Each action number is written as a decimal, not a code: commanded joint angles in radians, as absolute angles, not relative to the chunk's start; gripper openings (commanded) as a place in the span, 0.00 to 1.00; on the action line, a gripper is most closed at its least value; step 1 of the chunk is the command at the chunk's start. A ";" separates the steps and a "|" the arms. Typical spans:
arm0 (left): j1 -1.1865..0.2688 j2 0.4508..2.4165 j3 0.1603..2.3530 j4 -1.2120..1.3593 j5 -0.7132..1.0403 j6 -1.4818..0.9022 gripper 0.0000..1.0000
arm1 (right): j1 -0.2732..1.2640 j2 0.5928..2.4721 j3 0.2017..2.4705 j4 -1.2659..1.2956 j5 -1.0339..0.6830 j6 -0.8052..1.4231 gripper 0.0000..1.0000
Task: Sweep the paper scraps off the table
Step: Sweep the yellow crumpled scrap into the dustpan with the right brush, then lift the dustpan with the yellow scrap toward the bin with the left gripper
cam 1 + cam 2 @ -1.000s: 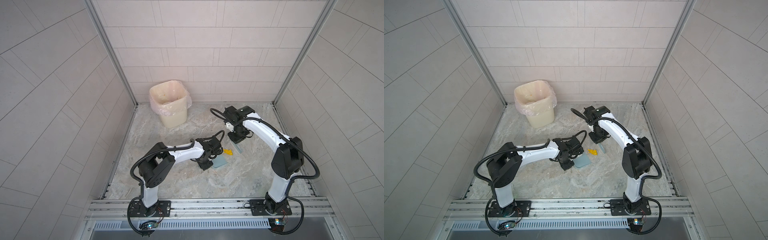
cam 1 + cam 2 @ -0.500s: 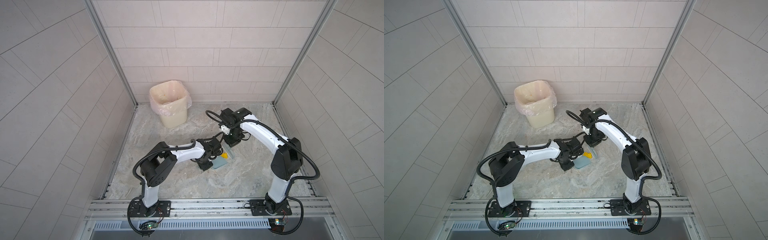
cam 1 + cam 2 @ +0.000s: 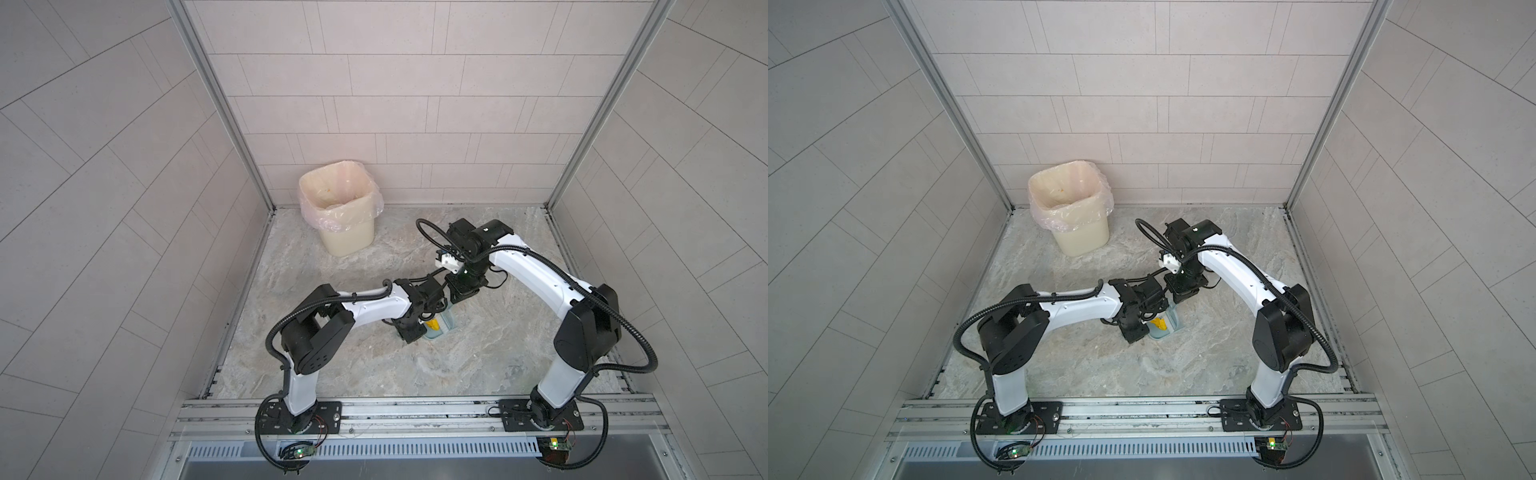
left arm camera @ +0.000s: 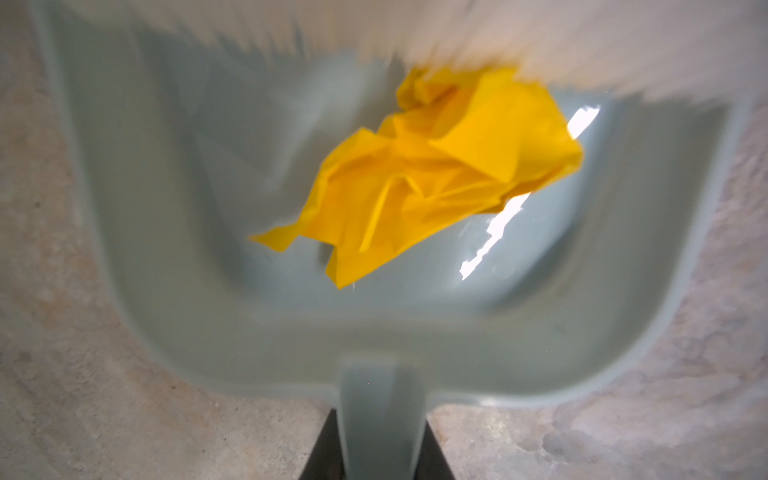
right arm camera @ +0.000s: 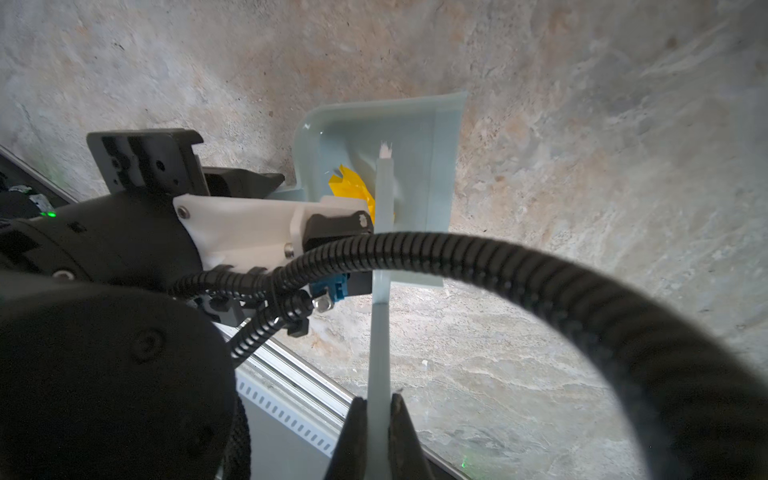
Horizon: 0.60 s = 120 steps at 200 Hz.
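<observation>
Right gripper first: you've got it clamped on the thin pale handle of the brush, one black finger pressed against each side. The handle runs straight out from the wrist toward the pan. Your left gripper is closed on the stubby handle of the pale blue dustpan, with the fingers squeezing it from both sides.

In both top views the two wrists meet around the middle of the table, with the dustpan low down between them. It looks like it's resting on the stone surface, mouth pointing away from your left gripper, though I can't say for sure it's fully flat.

As for the paper, one crumpled yellow paper scrap is lying on the floor of the pan, well inside the rim. From above it's just a small yellow spot next to the left wrist. The white bristles come in over the mouth of the pan and touch the far edge of the scrap. They're pretty blurred in the left wrist view, so don't ask me for more detail.

The cream bin with its clear liner stands in the far left corner of the table, well apart from the pan. I can't make out what's inside it from here.
</observation>
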<state>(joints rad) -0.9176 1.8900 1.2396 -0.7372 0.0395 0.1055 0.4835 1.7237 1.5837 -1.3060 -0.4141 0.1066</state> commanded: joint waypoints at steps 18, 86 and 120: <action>-0.920 1.850 1.212 -0.723 0.020 0.089 0.00 | 0.409 1.656 1.583 -1.357 -0.411 0.100 0.00; -0.906 1.727 1.133 -0.678 0.000 0.049 0.00 | 0.291 1.612 1.597 -1.384 -0.390 0.077 0.00; -0.881 1.615 1.111 -0.723 -0.005 0.018 0.00 | 0.255 1.603 1.573 -1.369 -0.399 0.070 0.00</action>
<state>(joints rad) -0.9005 1.7107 1.1259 -0.6876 0.0135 0.0586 0.2737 1.6382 1.5795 -1.3506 -0.4015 0.0910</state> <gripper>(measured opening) 0.208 0.116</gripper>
